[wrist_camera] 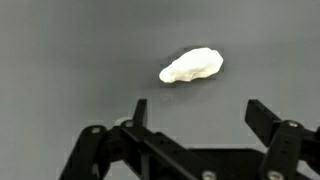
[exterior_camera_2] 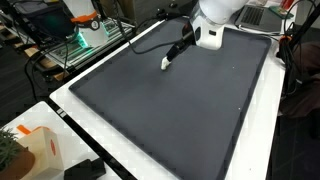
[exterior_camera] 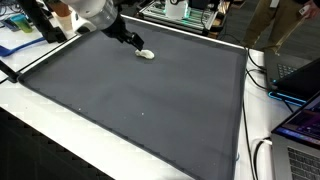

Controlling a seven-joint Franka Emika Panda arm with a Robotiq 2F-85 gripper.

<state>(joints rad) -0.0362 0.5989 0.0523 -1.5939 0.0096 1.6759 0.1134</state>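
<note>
Grey mat [exterior_camera: 150,110] covering white table [exterior_camera: 40,125], cluttered lab around; pincer [wrist_camera: 196,106] apart near white lump [wrist_camera: 191,66].

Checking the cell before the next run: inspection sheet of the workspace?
Surface: dark grey mat lying flat on a white table.
Job's things: small white lump on the mat, near its far edge in an exterior view; what it is cannot be told.
Clutter: nothing seen on the mat.
Grippers: gripper open, with the lump just ahead of its fingers, apart from them.
Cables: black cables loose on the table beside the mat.
Surroundings: laptop, person standing, brown box.
</note>
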